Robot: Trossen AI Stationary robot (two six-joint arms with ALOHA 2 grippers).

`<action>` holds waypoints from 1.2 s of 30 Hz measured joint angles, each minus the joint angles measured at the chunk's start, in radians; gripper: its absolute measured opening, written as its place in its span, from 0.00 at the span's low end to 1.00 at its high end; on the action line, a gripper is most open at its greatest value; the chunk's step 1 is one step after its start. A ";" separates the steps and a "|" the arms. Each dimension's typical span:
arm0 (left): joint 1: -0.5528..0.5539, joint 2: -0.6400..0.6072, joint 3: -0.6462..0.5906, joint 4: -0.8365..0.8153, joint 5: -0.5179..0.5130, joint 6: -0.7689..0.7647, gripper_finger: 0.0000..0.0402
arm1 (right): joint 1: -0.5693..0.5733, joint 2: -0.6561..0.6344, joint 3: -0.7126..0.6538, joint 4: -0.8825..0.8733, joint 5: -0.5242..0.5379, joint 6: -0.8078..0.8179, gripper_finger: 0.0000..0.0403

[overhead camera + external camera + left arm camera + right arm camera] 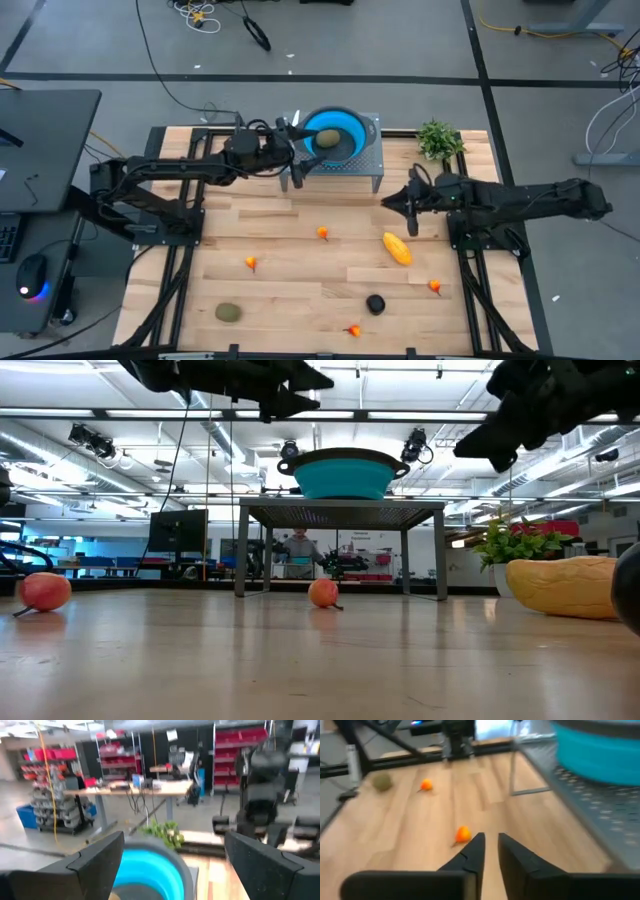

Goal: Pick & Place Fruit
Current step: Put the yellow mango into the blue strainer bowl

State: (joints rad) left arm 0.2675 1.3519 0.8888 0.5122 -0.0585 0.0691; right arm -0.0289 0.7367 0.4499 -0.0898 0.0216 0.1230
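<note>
Fruit count — one yellow fruit [397, 248], one black fruit [375, 303], two olive fruits: one in the bowl [326, 139], one near left on the table [229, 312]. Four orange fruits: [322, 233], [251, 263], [435, 286], [352, 329]. One blue bowl [352, 128], one rack [373, 160], one plant [439, 138] — two arms.

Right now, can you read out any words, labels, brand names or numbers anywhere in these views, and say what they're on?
No readable text in any view.
Red storage bins on the shelves: any labels too blurred to read.
Blue bowl, metal stand and fruit: no markings visible.
</note>
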 joint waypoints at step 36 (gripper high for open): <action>-0.339 -0.147 -0.226 -0.006 -0.200 -0.107 0.89 | 0.481 0.319 0.130 -0.382 -0.079 0.720 0.51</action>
State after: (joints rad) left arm -0.0719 1.2046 0.6628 0.5058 -0.2588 -0.0383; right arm 0.4520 1.0557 0.5800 -0.4722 -0.0570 0.8432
